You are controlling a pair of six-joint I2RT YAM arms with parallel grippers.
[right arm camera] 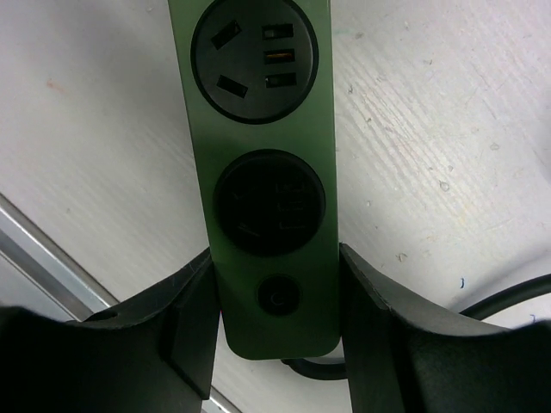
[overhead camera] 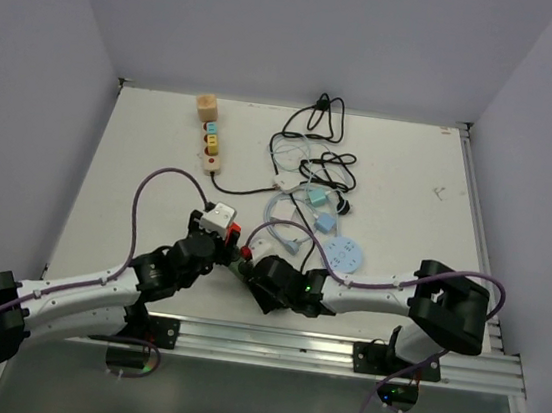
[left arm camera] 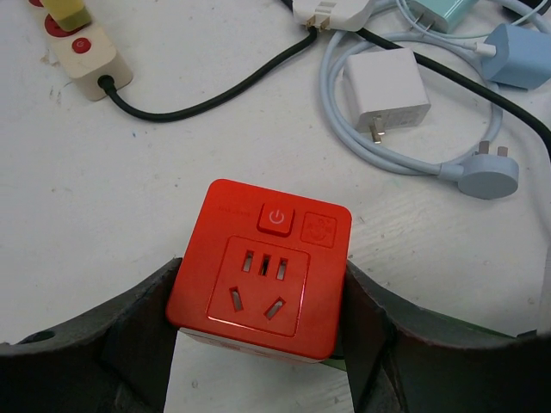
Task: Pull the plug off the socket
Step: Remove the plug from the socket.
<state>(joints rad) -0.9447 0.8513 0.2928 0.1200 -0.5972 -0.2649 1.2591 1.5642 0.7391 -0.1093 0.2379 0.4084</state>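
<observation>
The plug is a red cube (left arm camera: 267, 275) with a white underside, a power button and its own outlet holes on top. My left gripper (left arm camera: 263, 288) is shut on it, one finger flat against each side. A sliver of green (left arm camera: 337, 361) shows under the cube's right corner. The socket is a green power strip (right arm camera: 263, 172) with two round black outlets, both bare on the face I see. My right gripper (right arm camera: 275, 258) is shut across its switch end. In the top view both grippers meet near the front edge, left (overhead camera: 215, 229) and right (overhead camera: 249, 259). Where plug meets socket is hidden.
A beige power strip (overhead camera: 210, 143) with coloured plugs lies at the back left, its black cord (left arm camera: 215, 95) trailing to the right. White chargers (left arm camera: 386, 89), a light blue plug (left arm camera: 489, 176), coiled cables and a blue disc (overhead camera: 343, 253) crowd the middle. An aluminium rail (overhead camera: 339, 350) borders the front edge.
</observation>
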